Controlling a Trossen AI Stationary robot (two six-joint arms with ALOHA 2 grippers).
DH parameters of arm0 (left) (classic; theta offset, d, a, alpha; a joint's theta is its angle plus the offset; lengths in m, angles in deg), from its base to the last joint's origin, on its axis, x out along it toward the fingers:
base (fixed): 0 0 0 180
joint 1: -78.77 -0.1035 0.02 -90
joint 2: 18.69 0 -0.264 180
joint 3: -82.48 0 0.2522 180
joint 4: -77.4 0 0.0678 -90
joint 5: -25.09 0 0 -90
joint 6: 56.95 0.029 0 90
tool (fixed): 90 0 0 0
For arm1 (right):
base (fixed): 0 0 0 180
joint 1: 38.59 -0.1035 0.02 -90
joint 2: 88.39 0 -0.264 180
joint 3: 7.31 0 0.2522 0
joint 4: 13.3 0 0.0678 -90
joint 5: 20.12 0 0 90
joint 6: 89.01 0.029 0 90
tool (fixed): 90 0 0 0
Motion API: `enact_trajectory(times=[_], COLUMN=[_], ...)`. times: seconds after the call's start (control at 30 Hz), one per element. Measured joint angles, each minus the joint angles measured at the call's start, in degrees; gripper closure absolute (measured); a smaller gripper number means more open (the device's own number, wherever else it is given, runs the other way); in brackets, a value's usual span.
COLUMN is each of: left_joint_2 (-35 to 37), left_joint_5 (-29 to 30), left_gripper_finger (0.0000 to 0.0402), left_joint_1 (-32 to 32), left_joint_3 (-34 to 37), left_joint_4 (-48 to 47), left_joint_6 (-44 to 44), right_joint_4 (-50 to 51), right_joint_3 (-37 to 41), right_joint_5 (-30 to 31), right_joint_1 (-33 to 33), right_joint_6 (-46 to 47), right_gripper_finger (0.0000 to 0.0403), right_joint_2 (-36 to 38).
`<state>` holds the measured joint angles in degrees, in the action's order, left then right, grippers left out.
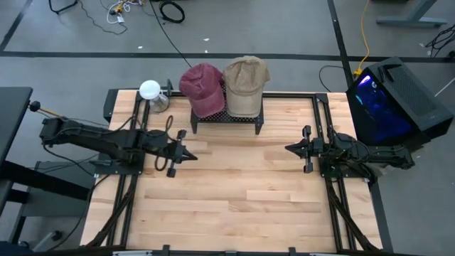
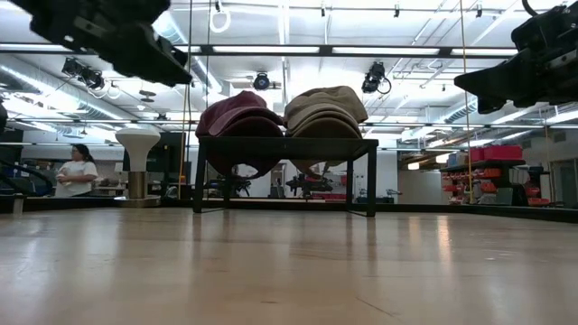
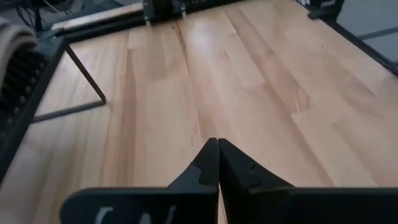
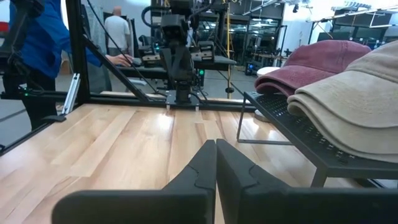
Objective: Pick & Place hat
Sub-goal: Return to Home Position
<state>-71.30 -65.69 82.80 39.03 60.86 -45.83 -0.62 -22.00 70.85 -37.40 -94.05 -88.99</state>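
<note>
Two caps rest crown-up on a black mesh rack [image 1: 226, 117] at the table's far edge: a maroon cap [image 1: 202, 88] on the left and a tan cap [image 1: 246, 84] on the right. The low view shows the maroon cap [image 2: 237, 116] and the tan cap [image 2: 327, 105] side by side on the rack top [image 2: 285, 142]. My left gripper [image 1: 192, 156] hovers above the table on its left side, shut and holding nothing; its joined fingertips [image 3: 216, 147] point toward the right. My right gripper [image 1: 288, 148] hovers on the right side, shut and holding nothing, facing the left arm [image 4: 215, 145].
A white mushroom-shaped stand [image 1: 151, 93] rises at the far-left corner of the table, next to the rack. Black rails frame the tabletop [image 1: 234, 185]. A glowing computer case [image 1: 387, 99] sits off the right edge. People stand in the room beyond [image 2: 76, 171].
</note>
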Motion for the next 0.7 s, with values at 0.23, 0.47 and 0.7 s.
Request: enact_trajectory(times=[0.23,0.47,0.7], left_joint_2=[7.8,14.3,21.8], left_joint_5=[-0.6,-0.6,-1.8], left_gripper_finger=[0.0401,0.0401,0.0401], left_joint_1=[-0.1,-0.8,-0.8], left_joint_3=[6.8,11.6,16.8], left_joint_4=[2.3,2.3,2.6], left_joint_6=[0.0,-0.4,-0.5], right_joint_4=[-0.1,-0.1,-0.2], right_joint_3=[0.0,0.0,0.0], right_joint_5=[0.0,0.0,0.0], right_joint_1=[0.0,0.0,0.0], right_joint_6=[0.0,0.0,0.0], right_gripper_finger=[0.0392,0.0392,0.0392], right_joint_2=[0.0,0.0,0.0])
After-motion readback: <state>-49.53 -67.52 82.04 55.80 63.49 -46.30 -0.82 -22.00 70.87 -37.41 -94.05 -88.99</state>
